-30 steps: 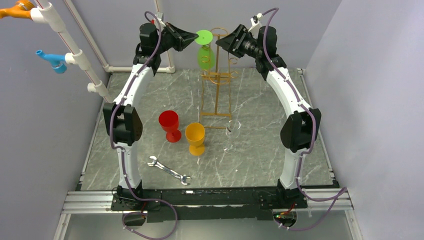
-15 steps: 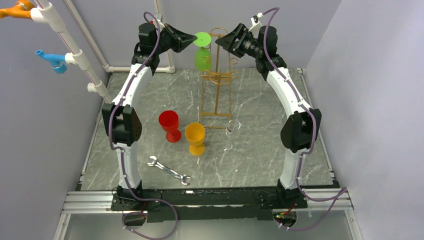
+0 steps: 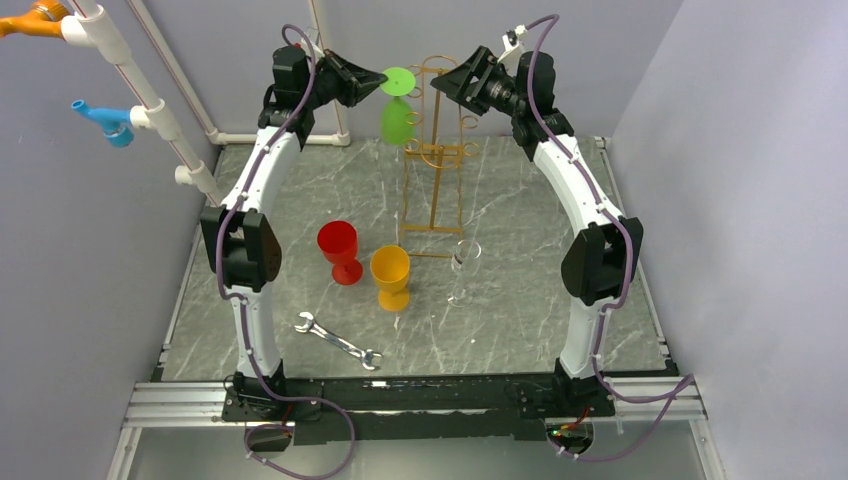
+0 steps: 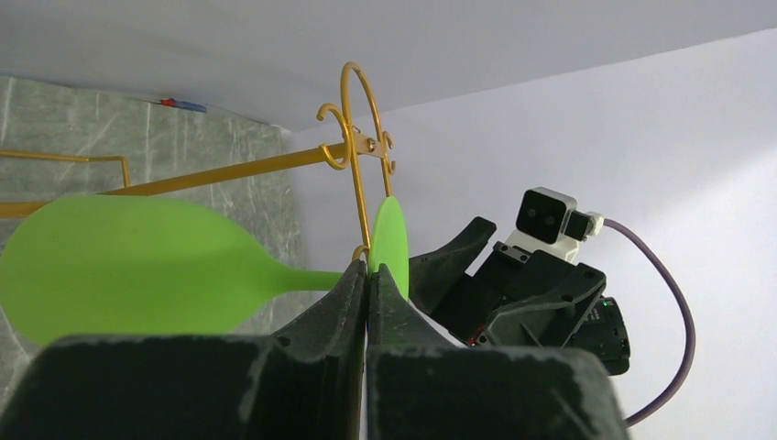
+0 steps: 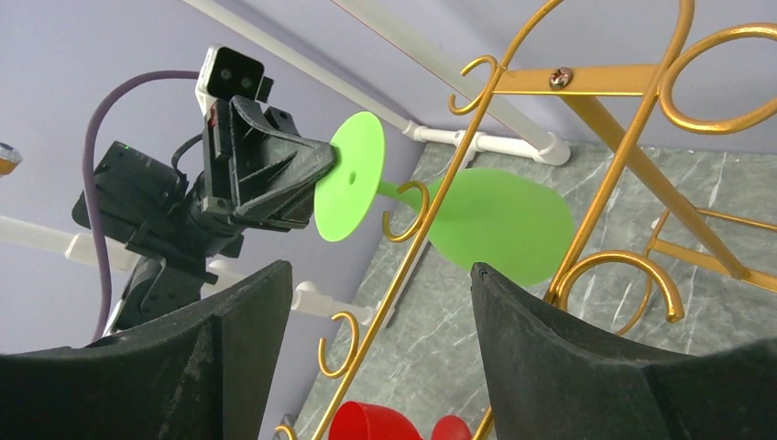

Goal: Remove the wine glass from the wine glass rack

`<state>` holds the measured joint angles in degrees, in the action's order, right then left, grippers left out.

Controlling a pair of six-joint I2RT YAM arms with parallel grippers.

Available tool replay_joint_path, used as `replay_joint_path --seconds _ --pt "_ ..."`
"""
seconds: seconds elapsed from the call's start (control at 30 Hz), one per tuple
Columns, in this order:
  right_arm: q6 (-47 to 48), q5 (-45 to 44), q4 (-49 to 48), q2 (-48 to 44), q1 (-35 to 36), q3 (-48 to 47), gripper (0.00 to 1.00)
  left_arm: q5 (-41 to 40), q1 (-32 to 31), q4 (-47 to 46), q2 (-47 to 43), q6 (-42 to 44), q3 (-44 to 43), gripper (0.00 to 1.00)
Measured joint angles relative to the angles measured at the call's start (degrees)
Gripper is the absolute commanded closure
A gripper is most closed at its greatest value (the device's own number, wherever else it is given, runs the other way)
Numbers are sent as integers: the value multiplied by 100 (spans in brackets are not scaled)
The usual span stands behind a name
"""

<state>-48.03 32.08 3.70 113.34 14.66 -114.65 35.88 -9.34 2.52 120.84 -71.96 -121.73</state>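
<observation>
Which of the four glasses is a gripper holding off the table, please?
The green wine glass, inverted, its foot pinched by the left gripper; the red glass, orange glass and clear glass stand on the table.

Looks down from high behind both arm bases, far off, over the whole table (image 3: 520, 200). Peers close from the left wrist toward the wine glass rack (image 4: 229, 170) top. Faces back from the right wrist; shares the wine glass (image 5: 350, 179) with both others.
</observation>
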Motion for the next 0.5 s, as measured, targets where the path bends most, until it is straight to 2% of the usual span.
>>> replay_joint_path --seconds 0.5 --pt "-98 59 -83 -76 0 105 26 -11 70 -94 -525 490 551 100"
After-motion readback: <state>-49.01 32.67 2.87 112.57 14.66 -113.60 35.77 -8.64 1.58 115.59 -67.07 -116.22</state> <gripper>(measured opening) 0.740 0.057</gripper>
